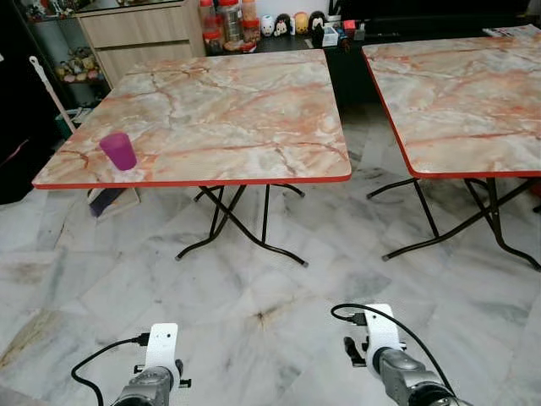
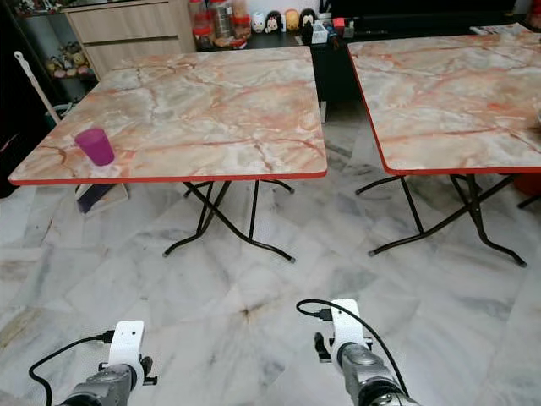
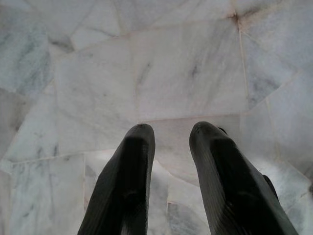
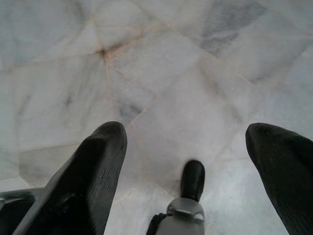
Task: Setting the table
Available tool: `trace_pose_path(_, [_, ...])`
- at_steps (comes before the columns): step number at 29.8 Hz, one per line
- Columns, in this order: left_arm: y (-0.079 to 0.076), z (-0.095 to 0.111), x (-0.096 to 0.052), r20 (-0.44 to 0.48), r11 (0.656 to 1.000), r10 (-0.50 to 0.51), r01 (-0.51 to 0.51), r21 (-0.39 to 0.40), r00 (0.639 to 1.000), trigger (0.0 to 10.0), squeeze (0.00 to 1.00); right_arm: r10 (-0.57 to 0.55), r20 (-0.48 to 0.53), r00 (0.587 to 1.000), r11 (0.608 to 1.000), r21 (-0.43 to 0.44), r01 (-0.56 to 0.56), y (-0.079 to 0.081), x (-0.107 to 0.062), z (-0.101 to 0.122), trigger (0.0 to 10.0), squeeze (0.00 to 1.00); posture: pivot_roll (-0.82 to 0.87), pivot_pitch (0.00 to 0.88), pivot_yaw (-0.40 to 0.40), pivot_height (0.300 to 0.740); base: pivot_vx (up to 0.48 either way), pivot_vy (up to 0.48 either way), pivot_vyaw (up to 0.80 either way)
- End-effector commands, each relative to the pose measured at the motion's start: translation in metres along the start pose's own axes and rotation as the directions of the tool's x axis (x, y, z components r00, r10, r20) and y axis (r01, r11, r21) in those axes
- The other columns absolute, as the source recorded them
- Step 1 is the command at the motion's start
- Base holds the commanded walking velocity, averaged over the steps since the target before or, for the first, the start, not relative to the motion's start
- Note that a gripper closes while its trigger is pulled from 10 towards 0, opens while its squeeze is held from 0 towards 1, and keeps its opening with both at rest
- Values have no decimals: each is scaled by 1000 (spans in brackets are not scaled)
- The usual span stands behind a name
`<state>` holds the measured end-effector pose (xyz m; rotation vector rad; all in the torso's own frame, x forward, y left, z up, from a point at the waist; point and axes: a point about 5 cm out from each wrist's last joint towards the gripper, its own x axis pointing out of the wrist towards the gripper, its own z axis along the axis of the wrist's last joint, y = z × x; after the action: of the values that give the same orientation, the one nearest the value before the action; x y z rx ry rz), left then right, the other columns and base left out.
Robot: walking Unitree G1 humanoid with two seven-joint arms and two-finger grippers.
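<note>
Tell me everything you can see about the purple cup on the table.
The purple cup is a small, plain tumbler of what looks like translucent plastic, with no handle and a wider mouth than base. It stands upright near the front left corner of the left marble-patterned table, close to the red edge. Nothing else touches it, and I cannot tell if it holds anything.

Head eyes look down at tables [image 1: 211, 118] (wrist views face floor [image 3: 146, 73]).

No legible text, label, brand or number was found; jars [image 1: 228, 24] on far counter too small to read.
</note>
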<state>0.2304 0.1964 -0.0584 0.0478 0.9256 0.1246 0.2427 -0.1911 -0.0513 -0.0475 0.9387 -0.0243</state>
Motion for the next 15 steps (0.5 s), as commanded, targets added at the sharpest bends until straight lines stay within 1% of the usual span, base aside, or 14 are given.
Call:
trace_pose_path(1, [2, 1, 0, 3, 1000, 8, -8, 25, 1000, 10000, 0, 10, 10, 1000, 1000, 9, -10, 5, 0, 2, 10000, 0, -65, 39, 85, 740, 0, 289, 0])
trace_pose_path(15, [2, 3, 0, 10, 1000, 11, -12, 26, 1000, 10000, 0, 15, 21, 1000, 1000, 12, -15, 5, 0, 4, 10000, 0, -64, 62, 89, 740, 0, 297, 0])
